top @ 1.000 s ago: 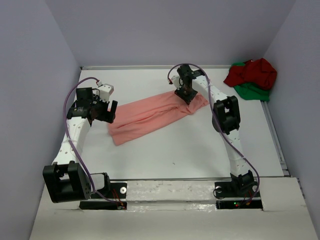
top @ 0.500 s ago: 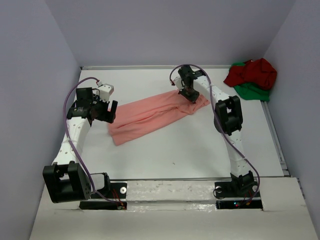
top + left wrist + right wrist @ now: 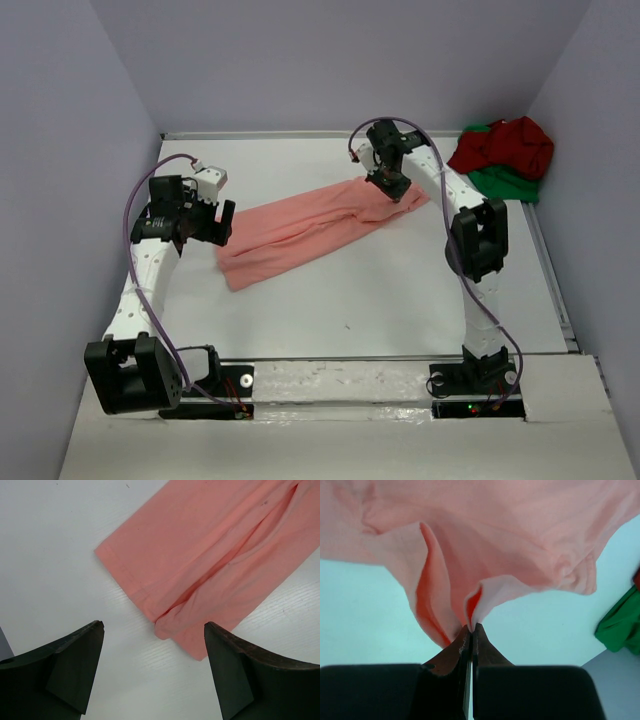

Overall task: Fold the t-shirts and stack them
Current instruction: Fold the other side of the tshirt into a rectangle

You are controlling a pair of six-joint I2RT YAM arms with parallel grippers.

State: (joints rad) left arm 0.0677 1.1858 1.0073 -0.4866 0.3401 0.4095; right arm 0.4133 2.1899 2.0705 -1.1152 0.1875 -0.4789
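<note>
- The salmon-pink t-shirt [image 3: 315, 225] lay as a long, rumpled band across the middle of the table [image 3: 400, 300], running from the near left towards the far right. It was not yet spread or folded.
- The right gripper [image 3: 471, 628] was at the shirt's far right end, probably so that end could be lifted or pulled to straighten the cloth.
- Its jaws were pressed together on a small pinch of the pink fabric, which tented up and away from the tips.
- The left gripper [image 3: 152, 630] hung over the shirt's left end, apparently placed to take a corner there.
- Its jaws stood wide apart, holding and touching nothing.
- The dark red t-shirt [image 3: 505, 145] lay bunched on the green t-shirt [image 3: 505, 184] in the far right corner, well apart from both grippers and seemingly waiting their turn.
</note>
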